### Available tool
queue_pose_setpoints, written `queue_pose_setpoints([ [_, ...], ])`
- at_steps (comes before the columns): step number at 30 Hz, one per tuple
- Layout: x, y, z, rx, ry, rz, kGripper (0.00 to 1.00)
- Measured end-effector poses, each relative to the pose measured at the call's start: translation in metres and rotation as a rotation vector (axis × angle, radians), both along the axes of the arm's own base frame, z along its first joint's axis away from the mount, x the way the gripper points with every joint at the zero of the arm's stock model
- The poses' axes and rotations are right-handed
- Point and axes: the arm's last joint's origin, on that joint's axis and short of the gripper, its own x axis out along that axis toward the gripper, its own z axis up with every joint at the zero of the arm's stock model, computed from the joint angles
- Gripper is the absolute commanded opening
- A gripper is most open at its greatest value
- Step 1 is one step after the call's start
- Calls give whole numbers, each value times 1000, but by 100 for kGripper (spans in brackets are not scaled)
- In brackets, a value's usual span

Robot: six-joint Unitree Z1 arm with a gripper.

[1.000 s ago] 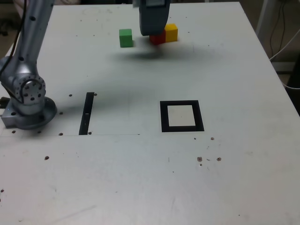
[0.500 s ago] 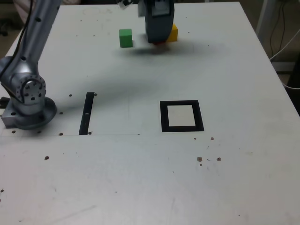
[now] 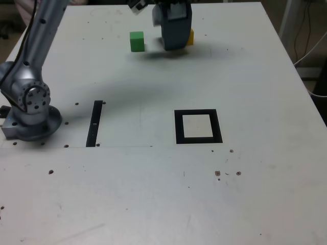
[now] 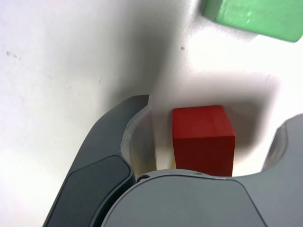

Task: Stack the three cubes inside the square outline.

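Gripper: the dark grey gripper point(image 4: 208, 137) of the silver arm point(image 3: 36, 46) is low over the far part of the white table point(image 3: 153, 199). In the wrist view its jaws stand apart, one on each side of the small red cube point(image 4: 203, 139). A gap shows between the cube and the finger point(image 4: 106, 156) on one side; the other side I cannot tell. The cube sits on the table, not lifted.
Red cube: in the exterior view it is hidden behind the gripper point(image 3: 176, 47).
Yellow cube: only an edge of the small yellow cube point(image 3: 190, 37) shows at the exterior view's right of the gripper, just beside it.
Green cube: the small green cube point(image 3: 137, 41) stands alone on the table, near the gripper at the exterior view's left. In the wrist view it is apart from the red cube.
Square outline: the flat black square frame with a white centre point(image 3: 198, 126) lies nearer the camera, well apart from the cubes, with nothing on it.
Other: a thin black strip point(image 3: 94, 123) lies beside the round arm base point(image 3: 30, 120).
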Motion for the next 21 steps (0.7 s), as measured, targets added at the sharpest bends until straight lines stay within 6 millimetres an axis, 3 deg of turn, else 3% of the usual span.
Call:
queue_pose_setpoints([
  [7,-5,0,-4,-15,26,92,63],
  [21,-10,0,-4,-10,67,182,50],
])
